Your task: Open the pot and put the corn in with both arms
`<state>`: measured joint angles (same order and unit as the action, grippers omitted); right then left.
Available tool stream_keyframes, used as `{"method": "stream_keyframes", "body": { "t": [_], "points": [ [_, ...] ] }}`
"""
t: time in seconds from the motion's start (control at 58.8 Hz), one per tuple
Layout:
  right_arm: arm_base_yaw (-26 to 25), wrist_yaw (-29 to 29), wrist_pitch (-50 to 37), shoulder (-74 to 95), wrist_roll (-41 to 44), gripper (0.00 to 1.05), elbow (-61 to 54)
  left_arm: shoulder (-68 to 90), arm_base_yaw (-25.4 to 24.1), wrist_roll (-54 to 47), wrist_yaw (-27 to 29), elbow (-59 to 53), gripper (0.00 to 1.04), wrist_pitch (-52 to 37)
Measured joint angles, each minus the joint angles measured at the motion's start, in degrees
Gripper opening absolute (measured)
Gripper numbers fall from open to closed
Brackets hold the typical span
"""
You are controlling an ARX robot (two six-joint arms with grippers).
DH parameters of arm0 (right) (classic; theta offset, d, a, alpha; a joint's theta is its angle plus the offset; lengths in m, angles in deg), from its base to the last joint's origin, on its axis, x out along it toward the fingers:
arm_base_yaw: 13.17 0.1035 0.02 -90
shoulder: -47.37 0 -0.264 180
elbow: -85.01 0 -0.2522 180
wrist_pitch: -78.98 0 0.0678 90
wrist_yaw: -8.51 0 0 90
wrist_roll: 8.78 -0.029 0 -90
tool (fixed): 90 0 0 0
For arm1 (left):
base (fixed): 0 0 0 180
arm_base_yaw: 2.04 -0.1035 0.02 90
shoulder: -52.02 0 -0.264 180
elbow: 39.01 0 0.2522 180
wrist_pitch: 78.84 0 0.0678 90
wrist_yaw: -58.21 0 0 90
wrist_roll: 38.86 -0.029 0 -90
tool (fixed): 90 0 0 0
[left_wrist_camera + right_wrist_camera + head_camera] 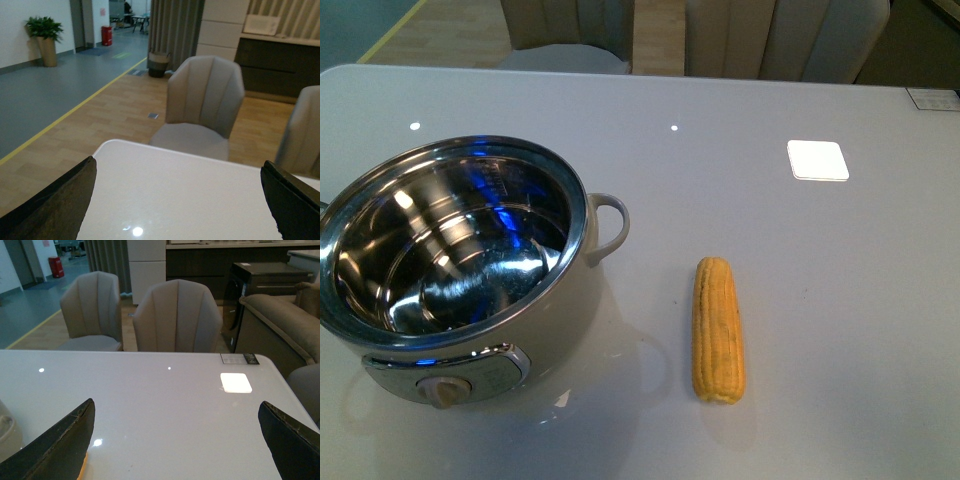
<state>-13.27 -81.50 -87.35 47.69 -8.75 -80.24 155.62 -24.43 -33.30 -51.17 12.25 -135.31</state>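
The pot stands lidless on the table, so the corn cob lying apart to its right likely suits the right gripper, its jaws spread wide and empty like those of the left gripper.

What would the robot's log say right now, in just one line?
pot: no lid on, empty | corn: lying on table, right of pot, untouched | left claw: open, empty | right claw: open, empty

Glossy white table, beige chairs, wood floor, potted plant
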Motion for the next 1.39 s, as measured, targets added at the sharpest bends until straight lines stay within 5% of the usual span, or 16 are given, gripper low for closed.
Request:
{"method": "stream_keyframes", "body": {
  "t": [0.34, 0.595, 0.868, 1.106, 1.395],
  "points": [
    [0.0, 0.0, 0.0, 0.0, 0.0, 0.96, 0.0, -23.37, 0.92, 2.86, -2.73, -15.91, 0.97, 11.69],
    [0.0, 0.0, 0.02, 0.0, 0.0, 0.96, 0.0, -40.09, 10.03, -4.24, 7.17, -32.22, 0.51, 13.42],
    [0.0, 0.0, 0.02, 0.0, 0.0, 0.96, 0.0, -53.59, 14.67, -4.76, 12.04, -35.32, 0.03, 23.19],
    [0.0, -0.02, 0.02, 0.0, 0.0, 0.96, 0.0, -64.37, 20.2, -4.94, 18.67, -36.79, 0.03, 32.52],
    [0.0, 0.0, 0.02, 0.0, 0.0, 0.96, 0.0, -75.45, 22.25, -5.03, 19.37, -36.79, 0.03, 42.47]
  ]
}}
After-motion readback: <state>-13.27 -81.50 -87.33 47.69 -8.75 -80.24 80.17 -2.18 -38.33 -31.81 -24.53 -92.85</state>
